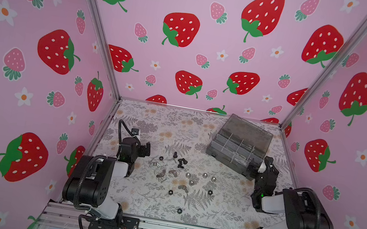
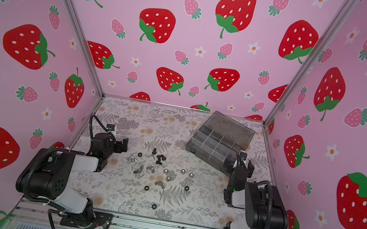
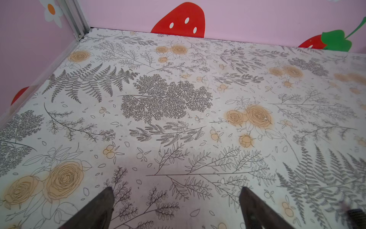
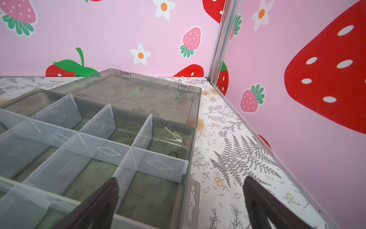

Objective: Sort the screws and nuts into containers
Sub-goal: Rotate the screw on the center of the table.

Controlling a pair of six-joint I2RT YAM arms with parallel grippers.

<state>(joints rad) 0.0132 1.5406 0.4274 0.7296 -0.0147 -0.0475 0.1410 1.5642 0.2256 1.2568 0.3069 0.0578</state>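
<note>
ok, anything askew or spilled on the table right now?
The organiser box sits skewed to the table edges, lid open. Screws and nuts lie scattered mid-table; one black nut strays near the front edge.

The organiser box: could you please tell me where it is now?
In both top views the organiser box sits open at the far right of the table, near the back corner, with the right gripper over its near right corner.

Table (image 1: 162, 126): floral print top.
Middle: screws (image 1: 181, 162) and nuts (image 1: 205, 175), scattered loose.
Far right: box (image 1: 225, 159), open.
</note>
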